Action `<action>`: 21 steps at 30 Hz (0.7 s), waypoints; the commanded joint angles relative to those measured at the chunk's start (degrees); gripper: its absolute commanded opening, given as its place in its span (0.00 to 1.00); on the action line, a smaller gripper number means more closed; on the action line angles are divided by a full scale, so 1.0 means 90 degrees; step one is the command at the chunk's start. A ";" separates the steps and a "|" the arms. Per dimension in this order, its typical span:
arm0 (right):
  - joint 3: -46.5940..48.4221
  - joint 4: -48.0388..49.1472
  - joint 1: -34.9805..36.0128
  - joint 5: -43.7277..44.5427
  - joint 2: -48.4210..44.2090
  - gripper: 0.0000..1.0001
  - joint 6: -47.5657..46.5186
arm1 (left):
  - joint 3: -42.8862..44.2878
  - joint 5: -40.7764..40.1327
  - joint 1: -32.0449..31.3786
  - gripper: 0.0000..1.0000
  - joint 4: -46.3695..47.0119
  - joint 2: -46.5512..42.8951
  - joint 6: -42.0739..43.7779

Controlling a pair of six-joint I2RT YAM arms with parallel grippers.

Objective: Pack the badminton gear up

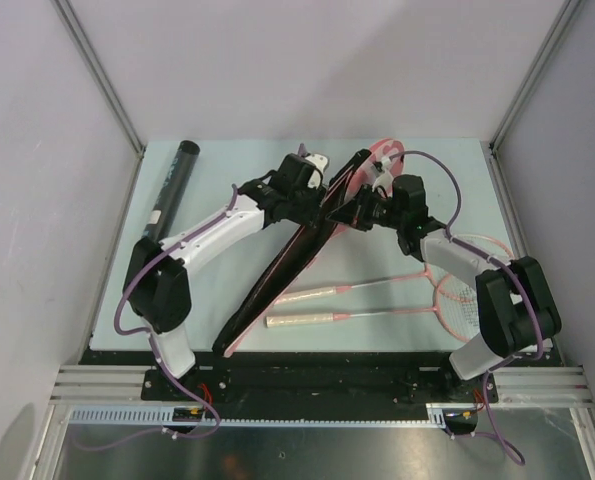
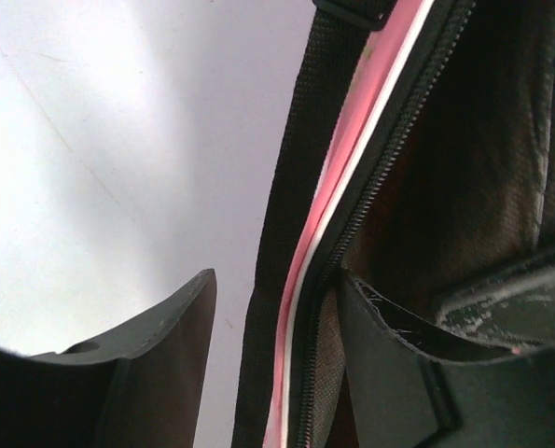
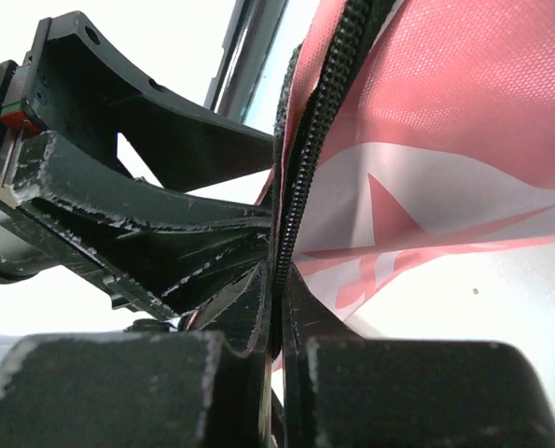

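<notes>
Two rackets (image 1: 312,320) lay at the table's (image 1: 397,335) near edge, right. Racket bag (image 1: 287,265) ran diagonally mid-table. Right gripper (image 3: 279,289) pinched its zipper edge, seen only at the wrist; left gripper (image 2: 277,280) stood parted astride the rim. Tube (image 1: 172,185) lay far left, well apart.
</notes>
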 commanded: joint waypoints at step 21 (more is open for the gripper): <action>0.1399 -0.1922 -0.0300 0.1920 0.0619 0.26 -0.1267 | -0.0613 -0.0897 0.0359 0.00 -0.0001 -0.1231 -0.0769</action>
